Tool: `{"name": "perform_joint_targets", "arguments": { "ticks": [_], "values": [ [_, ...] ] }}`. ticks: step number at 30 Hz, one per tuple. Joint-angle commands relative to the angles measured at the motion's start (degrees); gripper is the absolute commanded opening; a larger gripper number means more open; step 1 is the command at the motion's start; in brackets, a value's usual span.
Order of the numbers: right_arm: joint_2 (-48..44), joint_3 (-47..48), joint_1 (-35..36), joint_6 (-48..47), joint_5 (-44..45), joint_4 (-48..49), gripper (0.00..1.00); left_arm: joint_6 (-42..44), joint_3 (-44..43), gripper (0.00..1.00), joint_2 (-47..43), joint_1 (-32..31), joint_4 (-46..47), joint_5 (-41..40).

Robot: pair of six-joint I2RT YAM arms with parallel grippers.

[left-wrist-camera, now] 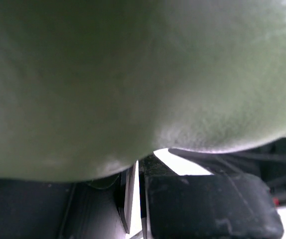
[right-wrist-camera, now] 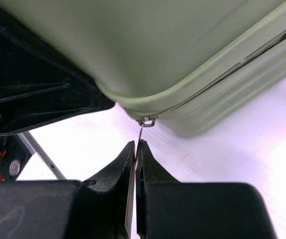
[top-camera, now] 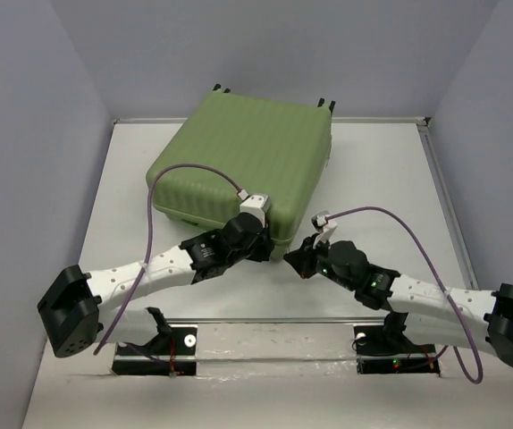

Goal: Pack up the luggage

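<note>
The luggage lies shut and flat on the white table, ribbed light-green shell up, small wheels at its far edge. My left gripper presses against its near right corner. In the left wrist view the shell fills the frame and hides the fingertips; the left gripper shows only a thin slit between its fingers. My right gripper sits just right of that corner. In the right wrist view the right gripper is shut on the thin metal zipper pull, which hangs from the luggage's seam.
The table is walled on the left, right and back. The left arm's black wrist sits close beside my right gripper. Purple cables loop over both arms. The arm bases are at the near edge.
</note>
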State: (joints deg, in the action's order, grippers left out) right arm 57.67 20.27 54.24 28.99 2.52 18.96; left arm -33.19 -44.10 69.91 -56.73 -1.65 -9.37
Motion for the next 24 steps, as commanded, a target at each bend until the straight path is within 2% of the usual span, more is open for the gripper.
{"name": "perform_joint_targets", "arguments": {
  "ticks": [1, 6, 9, 11, 12, 14, 15, 17, 19, 20, 24],
  "values": [
    [1.56, 1.60, 15.71, 8.09, -4.03, -13.60, 0.07, 2.25, -9.16, 0.19, 5.05, 2.76, 12.55, -7.42],
    [9.81, 11.62, 24.24, 10.47, 8.69, -8.07, 0.07, 2.34, -13.99, 0.19, 9.36, 2.68, 12.64, -4.87],
    [15.44, 15.23, 25.74, 12.21, 13.90, -5.53, 0.07, 2.43, -14.26, 0.21, 7.97, 2.68, 10.98, -4.87],
    [16.25, 14.63, 25.74, 13.19, 18.47, -4.55, 0.07, 3.13, -12.86, 0.39, 4.11, 2.76, 7.83, -5.84],
    [16.16, 14.01, 25.05, 13.54, 20.31, -4.55, 0.07, 3.48, -12.16, 0.52, 0.88, 2.94, 5.98, -6.62],
    [14.85, 11.82, 22.68, 14.51, 19.02, -4.55, 0.07, 4.01, -10.93, 0.63, -4.92, 4.25, 1.33, -7.43],
    [14.23, 11.81, 22.06, 14.60, 19.01, -4.55, 0.07, 4.01, -10.58, 0.63, -7.05, 6.17, -0.53, -5.77],
    [12.65, 9.70, 20.13, 15.12, 17.79, -4.72, 0.07, 4.62, -11.09, 0.65, -13.01, 15.21, -3.52, 0.47],
    [11.33, 8.47, 19.51, 15.04, 17.78, -4.81, 0.07, 6.38, -13.28, 0.64, -15.23, 23.12, -5.72, 5.30],
    [10.37, 8.38, 19.50, 14.43, 17.87, -5.07, 0.07, 6.91, -16.60, 0.62, -15.33, 31.16, -8.26, 6.54],
    [10.00, 9.43, 19.50, 12.85, 18.22, -6.83, 0.07, 8.67, -21.20, 0.55, -11.30, 47.65, -10.48, 11.83]
  ]
}}
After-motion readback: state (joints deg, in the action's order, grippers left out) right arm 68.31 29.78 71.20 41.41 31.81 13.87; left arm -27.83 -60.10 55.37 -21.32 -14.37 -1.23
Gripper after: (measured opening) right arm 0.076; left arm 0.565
